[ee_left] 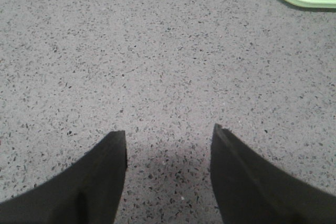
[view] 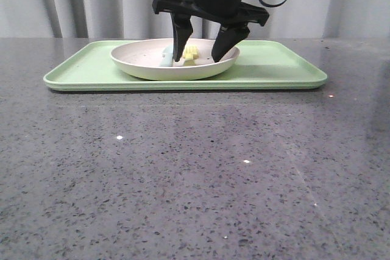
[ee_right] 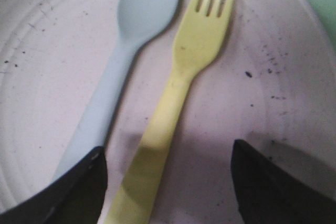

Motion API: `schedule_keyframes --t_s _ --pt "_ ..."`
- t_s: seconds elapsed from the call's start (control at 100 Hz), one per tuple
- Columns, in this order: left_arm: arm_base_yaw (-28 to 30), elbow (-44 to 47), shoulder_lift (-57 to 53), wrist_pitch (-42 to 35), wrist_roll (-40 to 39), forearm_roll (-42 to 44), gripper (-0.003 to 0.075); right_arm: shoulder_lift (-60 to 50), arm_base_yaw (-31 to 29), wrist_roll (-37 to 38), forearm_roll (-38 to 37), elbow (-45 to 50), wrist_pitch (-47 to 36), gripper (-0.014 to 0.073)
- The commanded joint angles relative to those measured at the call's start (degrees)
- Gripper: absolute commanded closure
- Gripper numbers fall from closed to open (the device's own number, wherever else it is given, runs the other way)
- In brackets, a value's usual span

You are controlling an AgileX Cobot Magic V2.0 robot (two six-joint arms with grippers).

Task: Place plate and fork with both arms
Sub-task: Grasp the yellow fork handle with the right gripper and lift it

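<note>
I count one plate (view: 146,65), one yellow fork (ee_right: 178,93), one pale blue spoon (ee_right: 126,51) and one light-green tray (view: 280,68) on the grey speckled surface (view: 195,175). The plate sits on the tray, left of its middle, with fork and spoon lying side by side inside it. My right gripper (view: 200,60) hangs over the plate, jaws spread wide and empty, tips down inside the rim. Its wrist camera shows the fork handle running between the jaws and the spoon handle beside one of them; from the front I see only a scrap of each. The left gripper (ee_left: 168,140) appears only in its own wrist view, jaws apart over bare surface, a tray corner nearby.
</note>
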Motion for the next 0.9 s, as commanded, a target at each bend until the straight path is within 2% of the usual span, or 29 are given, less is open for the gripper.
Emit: schedule_keyframes --t_s 0.0,0.32,0.39,0.53,0.58,0.89 --pt "0.1 -1.5 0.1 -4.0 -0.5 -0.8 0.0365 -2.4 0.0 0.1 0.0 -1.9 -1.9 0.0086" --pt "0.1 -1.5 0.1 -4.0 -0.5 -0.8 0.0365 -1.2 0.0 0.3 0.0 -2.0 -1.3 0.0092" --pt "0.1 -1.5 0.1 -4.0 -0.5 -0.8 0.0365 -1.2 0.0 0.3 0.0 -2.0 -1.2 0.0148" --pt "0.1 -1.5 0.1 -4.0 -0.5 -0.8 0.0365 -1.2 0.0 0.3 0.2 -2.0 -1.2 0.0338" --pt "0.1 -1.5 0.1 -4.0 -0.5 -0.8 0.0365 -1.2 0.0 0.3 0.2 -2.0 -1.2 0.0381" --pt "0.1 -1.5 0.1 -4.0 -0.5 -0.8 0.0365 -1.2 0.0 0.8 0.3 -2.0 -0.9 0.0421"
